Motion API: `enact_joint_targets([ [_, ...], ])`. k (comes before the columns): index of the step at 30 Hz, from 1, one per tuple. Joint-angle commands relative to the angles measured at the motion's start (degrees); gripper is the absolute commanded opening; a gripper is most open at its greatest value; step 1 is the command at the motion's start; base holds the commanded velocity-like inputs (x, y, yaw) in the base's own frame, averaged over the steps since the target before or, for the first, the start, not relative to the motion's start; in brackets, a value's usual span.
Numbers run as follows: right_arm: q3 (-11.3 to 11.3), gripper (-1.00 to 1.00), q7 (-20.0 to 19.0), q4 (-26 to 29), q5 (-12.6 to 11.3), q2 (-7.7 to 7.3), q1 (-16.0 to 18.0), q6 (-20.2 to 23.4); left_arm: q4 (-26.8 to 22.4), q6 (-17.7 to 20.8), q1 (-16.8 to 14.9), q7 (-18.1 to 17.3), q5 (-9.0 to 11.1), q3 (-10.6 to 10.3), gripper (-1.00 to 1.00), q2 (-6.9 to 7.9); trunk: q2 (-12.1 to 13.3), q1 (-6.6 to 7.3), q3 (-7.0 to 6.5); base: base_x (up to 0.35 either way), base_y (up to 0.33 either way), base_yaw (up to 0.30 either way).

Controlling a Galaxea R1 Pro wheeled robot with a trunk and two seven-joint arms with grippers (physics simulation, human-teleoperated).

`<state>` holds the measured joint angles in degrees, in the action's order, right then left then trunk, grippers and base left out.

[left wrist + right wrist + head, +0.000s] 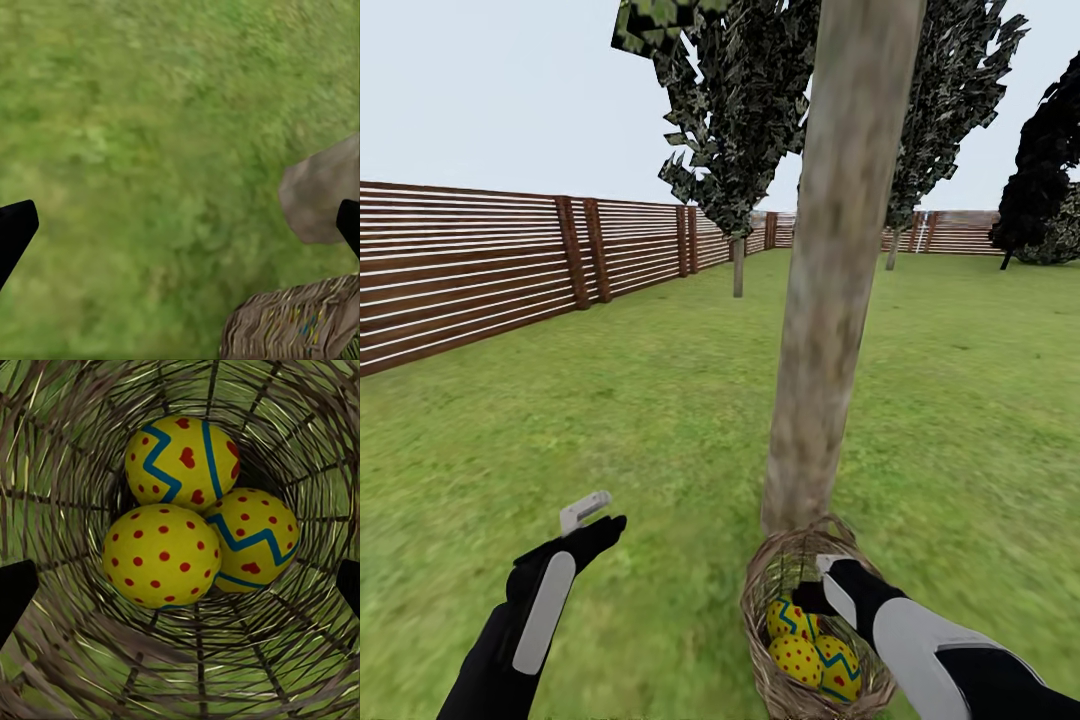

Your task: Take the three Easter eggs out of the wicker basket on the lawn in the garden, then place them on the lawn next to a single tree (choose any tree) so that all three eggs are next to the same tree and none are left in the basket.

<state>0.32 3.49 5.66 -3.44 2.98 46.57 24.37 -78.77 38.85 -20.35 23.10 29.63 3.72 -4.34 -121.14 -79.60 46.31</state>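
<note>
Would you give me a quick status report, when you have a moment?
Right gripper open at basket mouth. Left gripper open, empty, over grass. Three eggs in basket beside the trunk. Nothing blocking.

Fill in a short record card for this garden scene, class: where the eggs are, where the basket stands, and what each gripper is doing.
eggs: three Easter eggs, all inside the wicker basket, touching one another
basket place: on the lawn, at the foot of the tree
right gripper: open, at the basket's mouth above the eggs
left gripper: open, over bare grass beside the basket, holding nothing
backdrop: slatted wooden fence
</note>
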Motion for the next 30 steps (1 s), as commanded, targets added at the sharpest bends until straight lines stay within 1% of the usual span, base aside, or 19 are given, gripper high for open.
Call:
enact_joint_targets([
  [1, 0.1, 1.00, 0.4, 0.1, -0.3, -0.05, 0.0, 0.4, -0.1, 0.2, 0.0, 0.5, 0.6, 0.0, 1.00, -0.04, -0.4, -0.22, 0.24, 0.000, 0.000, 0.000],
  [3, 0.1, 1.00, 0.6, 0.2, -0.3, -0.17, 0.0, 1.7, -0.1, 0.2, 0.0, 0.4, 0.6, 0.0, 1.00, -0.05, -1.2, -0.66, 0.60, 0.000, 0.000, 0.000],
  [4, 0.1, 1.00, 0.7, 0.3, -0.3, -0.20, 0.0, 3.1, -0.1, 0.2, 0.0, 0.4, 0.6, 0.0, 1.00, -0.07, -1.6, -0.88, 0.78, 0.000, 0.000, 0.000],
  [6, 0.0, 1.00, 0.8, 1.8, -0.4, -0.52, 0.2, 8.0, -0.1, 0.2, 0.0, 0.5, 0.6, -0.1, 1.00, -0.12, -2.4, -1.31, 1.14, 0.000, 0.000, 0.000],
  [7, 0.0, 1.00, 0.7, 2.4, -0.4, -0.61, 0.2, 9.2, -0.1, 0.2, 0.0, 0.5, 0.6, -0.1, 1.00, -0.12, -2.8, -1.53, 1.32, 0.000, 0.000, 0.000],
  [11, -0.2, 1.00, 0.7, 9.5, -0.6, -1.70, 0.3, 20.8, -0.1, 0.2, 0.0, 0.5, 0.6, -0.1, 1.00, -0.14, -4.5, -2.41, 2.04, 0.000, 0.000, 0.000],
  [12, -0.4, 1.00, 0.7, 13.2, -0.7, -2.19, 0.3, 25.0, -0.1, 0.2, 0.0, 0.5, 0.6, -0.1, 1.00, -0.14, -4.9, -2.63, 2.22, 0.000, 0.000, 0.000],
  [13, -0.7, 1.00, 0.7, 14.5, -0.7, -2.30, 0.4, 26.2, -0.1, 0.2, 0.0, 0.5, 0.6, -0.1, 1.00, -0.14, -5.3, -2.85, 2.40, 0.000, 0.000, 0.000],
  [15, -1.0, 1.00, 0.8, 15.8, -0.7, -2.25, 0.4, 27.5, -0.2, 0.1, 0.0, 0.6, 0.6, -0.1, 1.00, -0.14, -6.1, -3.29, 2.76, 0.000, 0.000, 0.000],
  [20, -1.2, 1.00, 0.9, 16.6, -0.7, -2.14, 0.6, 28.3, -0.4, 0.0, 0.0, 0.6, 0.5, -0.1, 1.00, -0.16, -8.1, -4.39, 3.65, 0.000, 0.000, 0.000],
  [23, -1.2, 1.00, 0.9, 16.8, -0.7, -2.13, 0.7, 28.4, -0.5, -1.6, 0.0, 0.6, 0.5, -0.1, 1.00, -0.21, -9.3, -5.05, 4.19, 0.000, 0.000, 0.000],
  [24, -1.2, 1.00, 0.9, 16.8, -0.8, -2.12, 0.7, 28.4, -0.6, -3.0, 0.0, 0.5, 0.5, -0.1, 1.00, -0.22, -9.7, -5.27, 4.37, 0.000, 0.000, 0.000],
  [25, -1.2, 1.00, 0.8, 16.8, -0.8, -2.10, 0.7, 28.3, -2.8, -5.4, 0.0, 0.3, 0.5, -0.2, 1.00, -0.23, -10.1, -5.49, 4.55, 0.000, 0.000, 0.000],
  [26, -1.2, 1.00, 0.8, 16.8, -0.8, -2.10, 0.7, 28.3, -3.5, -5.7, 0.1, 0.2, 0.5, -0.2, 1.00, -0.23, -10.5, -5.71, 4.73, 0.000, 0.000, 0.000],
  [27, -1.2, 1.00, 0.8, 16.8, -0.8, -2.10, 0.7, 28.2, -5.2, -5.9, 0.7, 0.1, 0.6, -0.3, 1.00, -0.21, -10.9, -5.93, 4.91, 0.000, 0.000, 0.000],
  [28, -1.2, 1.00, 0.8, 16.8, -0.8, -2.10, 0.7, 28.1, -7.2, -6.1, 1.8, 0.0, 0.6, -0.3, 1.00, -0.19, -11.3, -6.15, 5.09, 0.000, 0.000, 0.000],
  [29, -1.1, 1.00, 0.7, 16.8, -0.8, -2.10, 0.7, 28.0, -8.3, -6.1, 2.6, 0.0, 0.6, -0.3, 1.00, -0.18, -11.7, -6.37, 5.27, 0.000, 0.000, 0.000],
  [30, -1.1, 1.00, 0.7, 16.7, -0.8, -2.10, 0.7, 28.0, -10.2, -6.2, 4.1, -0.2, 0.7, -0.3, 1.00, -0.17, -12.1, -6.59, 5.45, 0.000, 0.000, 0.000],
])
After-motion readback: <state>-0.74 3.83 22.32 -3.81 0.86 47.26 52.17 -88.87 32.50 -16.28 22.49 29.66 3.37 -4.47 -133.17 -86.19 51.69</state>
